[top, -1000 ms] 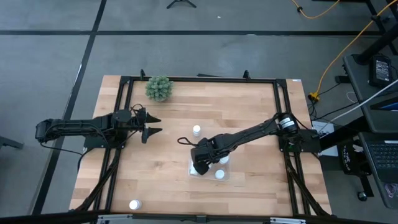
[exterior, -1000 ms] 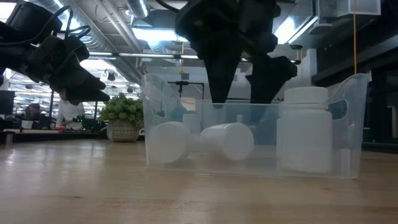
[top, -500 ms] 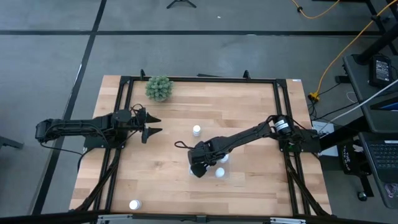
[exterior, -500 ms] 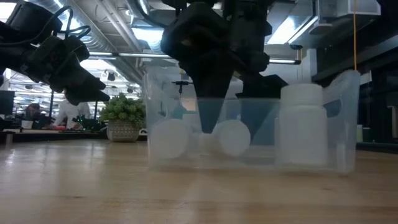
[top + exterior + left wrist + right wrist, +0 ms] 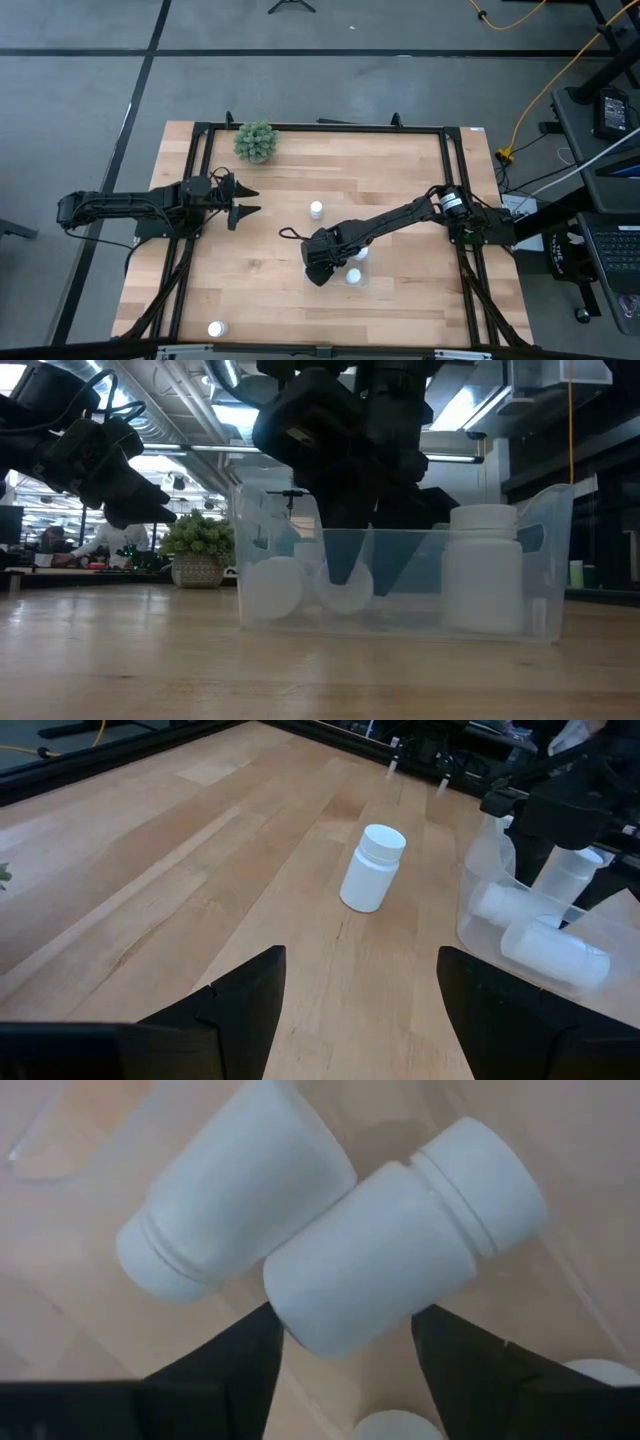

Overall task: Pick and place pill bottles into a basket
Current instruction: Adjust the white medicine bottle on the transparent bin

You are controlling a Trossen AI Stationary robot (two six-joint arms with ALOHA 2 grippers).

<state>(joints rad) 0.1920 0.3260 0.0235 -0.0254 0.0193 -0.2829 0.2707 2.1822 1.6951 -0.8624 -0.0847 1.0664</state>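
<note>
Left gripper hovers with jaws spread over the left side of the wooden table, idle, with one loose pill bottle upright mid-table and another near the front edge. Right gripper has dropped into the clear tray and its fingers have narrowed from wide to flanking a lying bottle beside a second one; firm grip or not, cannot tell, so probably a re-grab and not a drop-off. Bottles are smooth matte white plastic cylinders with ridged caps, and the tray is thin, glossy and see-through with rounded corners.
</note>
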